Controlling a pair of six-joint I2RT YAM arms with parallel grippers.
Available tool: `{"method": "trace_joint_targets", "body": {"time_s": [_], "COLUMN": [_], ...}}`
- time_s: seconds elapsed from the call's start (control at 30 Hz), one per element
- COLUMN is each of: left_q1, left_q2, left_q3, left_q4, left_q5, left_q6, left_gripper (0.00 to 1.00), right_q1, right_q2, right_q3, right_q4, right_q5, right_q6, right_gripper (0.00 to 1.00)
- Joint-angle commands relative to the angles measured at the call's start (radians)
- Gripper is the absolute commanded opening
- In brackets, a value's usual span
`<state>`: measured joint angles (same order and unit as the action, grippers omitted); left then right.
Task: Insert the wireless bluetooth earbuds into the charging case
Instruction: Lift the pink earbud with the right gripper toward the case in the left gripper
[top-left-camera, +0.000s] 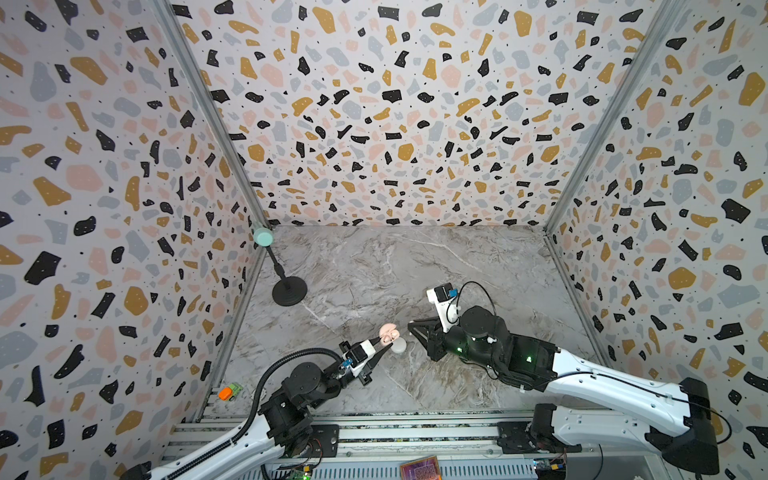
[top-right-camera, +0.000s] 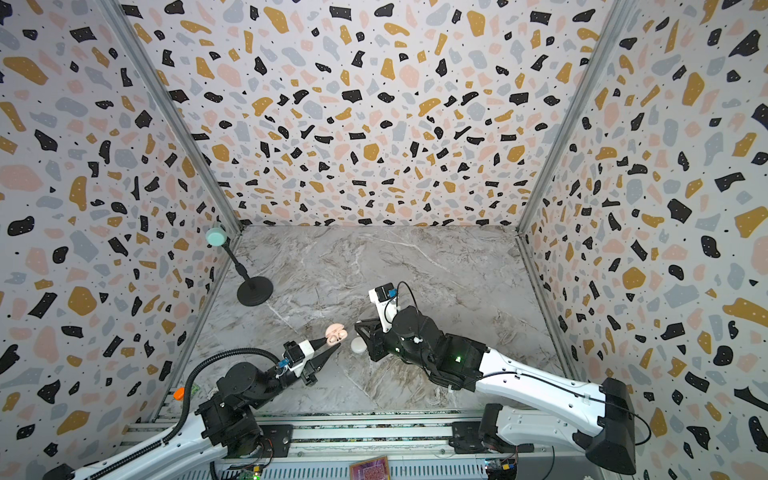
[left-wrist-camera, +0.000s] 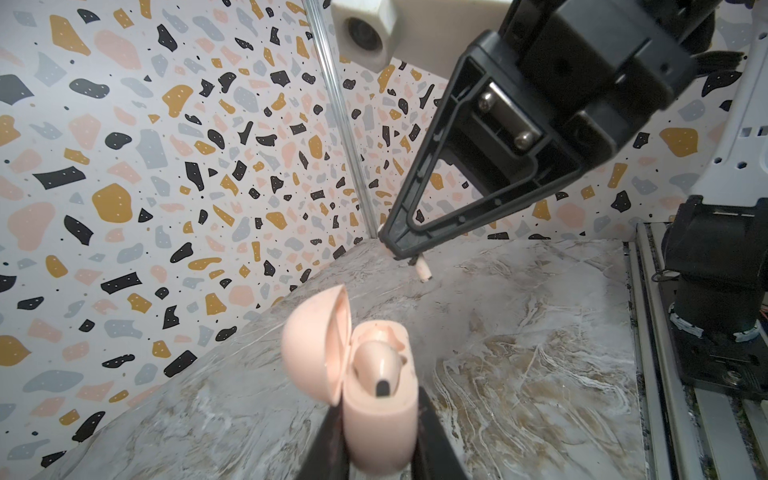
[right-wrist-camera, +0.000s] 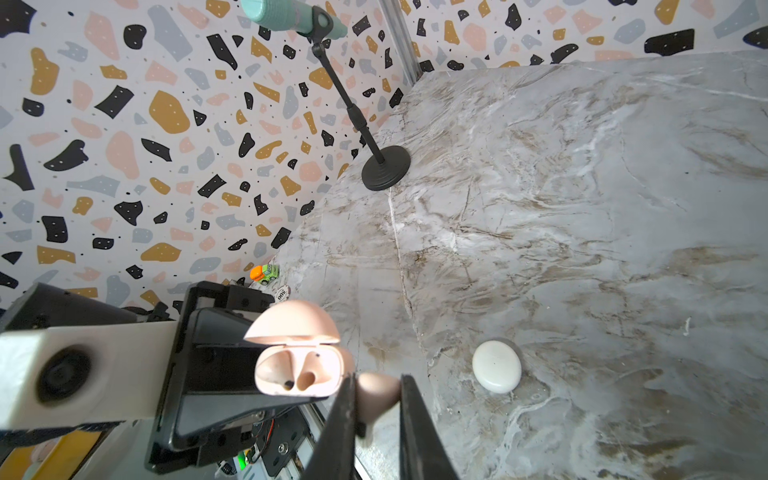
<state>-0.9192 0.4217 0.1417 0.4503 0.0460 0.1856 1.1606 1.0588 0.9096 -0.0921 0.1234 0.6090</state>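
Left jaws clamp open pink case (left-wrist-camera: 380, 415), seated earbud (left-wrist-camera: 376, 359) inside; right jaws pinch pale-pink earbud (right-wrist-camera: 376, 392).

- Grippers: 2. These are the left gripper (top-left-camera: 385, 344) and the right gripper (top-left-camera: 410, 326).
- Earbud cases: 2. One pink case (top-left-camera: 389, 333) has its lid up, and one white case (top-left-camera: 399, 345) has its lid down.
- Pink earbuds in view: 2. The first earbud (left-wrist-camera: 376, 361) sits in the pink case, and the second earbud (right-wrist-camera: 376, 392) is between the right gripper's fingers.
- Microphone on stand (top-left-camera: 263, 237): 1.
- Toy truck (top-left-camera: 230, 391): 1.
- Numbered chip (right-wrist-camera: 282, 295): 1.
- Marble table (top-left-camera: 415, 266): 1.
- Speckled walls: 3. These are the left wall (top-left-camera: 83, 208), the back wall (top-left-camera: 395, 104) and the right wall (top-left-camera: 685, 208).
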Motion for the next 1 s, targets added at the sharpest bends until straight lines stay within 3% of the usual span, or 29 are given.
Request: {"method": "trace_joint_targets", "body": {"time_s": [0.0, 0.37, 0.97], "left_q1": [-0.001, -0.001, -0.001], "left_q2": [0.002, 0.02, 0.021], "left_q3": [0.009, 0.016, 0.018], "left_q4": [0.06, 0.067, 0.08], "left_q5": [0.005, 0.019, 0.043], "left_q6": [-0.037, -0.104, -0.168], "left_gripper": [0.0, 0.0, 0.0], "right_q1": [0.029, 0.087, 0.101], "right_q2": [0.009, 0.067, 0.116], "right_q3": [0.059, 0.097, 0.094], "right_q4": [0.038, 0.046, 0.074], "right_q5": [0.052, 0.12, 0.121], "right_q6": [-0.038, -0.07, -0.072], "right_gripper": [0.11, 0.11, 0.11]}}
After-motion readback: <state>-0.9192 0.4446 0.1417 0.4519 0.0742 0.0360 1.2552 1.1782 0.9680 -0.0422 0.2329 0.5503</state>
